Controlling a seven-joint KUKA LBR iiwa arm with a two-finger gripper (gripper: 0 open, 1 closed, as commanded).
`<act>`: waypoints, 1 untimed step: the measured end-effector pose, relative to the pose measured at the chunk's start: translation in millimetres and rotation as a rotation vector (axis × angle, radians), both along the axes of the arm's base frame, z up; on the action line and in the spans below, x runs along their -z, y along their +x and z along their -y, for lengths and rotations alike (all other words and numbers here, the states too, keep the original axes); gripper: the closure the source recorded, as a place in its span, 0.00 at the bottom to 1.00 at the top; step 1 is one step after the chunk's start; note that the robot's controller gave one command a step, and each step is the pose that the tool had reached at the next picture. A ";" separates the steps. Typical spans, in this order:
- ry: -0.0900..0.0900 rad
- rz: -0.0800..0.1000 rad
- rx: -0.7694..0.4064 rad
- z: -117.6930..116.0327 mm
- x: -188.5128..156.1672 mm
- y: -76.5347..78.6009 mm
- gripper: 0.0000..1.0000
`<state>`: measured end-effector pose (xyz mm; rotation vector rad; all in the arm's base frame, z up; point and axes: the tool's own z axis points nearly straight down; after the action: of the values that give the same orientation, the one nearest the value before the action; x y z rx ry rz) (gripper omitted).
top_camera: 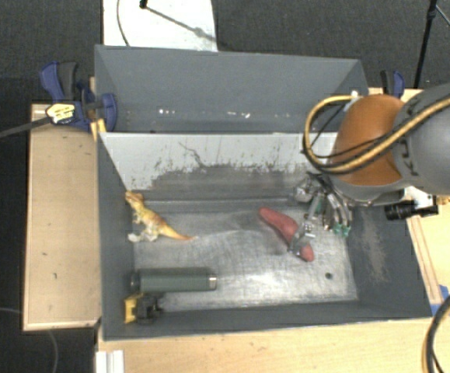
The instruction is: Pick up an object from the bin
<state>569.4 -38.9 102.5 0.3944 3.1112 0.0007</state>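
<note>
Bin point(248, 274): scuffed grey metal, dark floor point(22, 37) around. Claw point(307, 238) over red thing point(279, 222), right side. Grip state cannot be told.

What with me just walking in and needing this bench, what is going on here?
A robot arm reaches into the grey bin from the right. Its gripper is down at the right end of a long red thing that lies right of the bin's middle. I cannot tell whether it has gripped it, and the red thing looks to rest on the floor. A yellow toy dinosaur at the left and a grey-green cylinder by the near wall lie untouched.
</note>
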 end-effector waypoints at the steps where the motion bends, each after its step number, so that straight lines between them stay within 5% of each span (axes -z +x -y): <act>1: 0.000 0.000 0.030 0.8 31.9 -7.8 0.00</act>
<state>561.6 -39.7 70.6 0.4413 3.1050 0.0010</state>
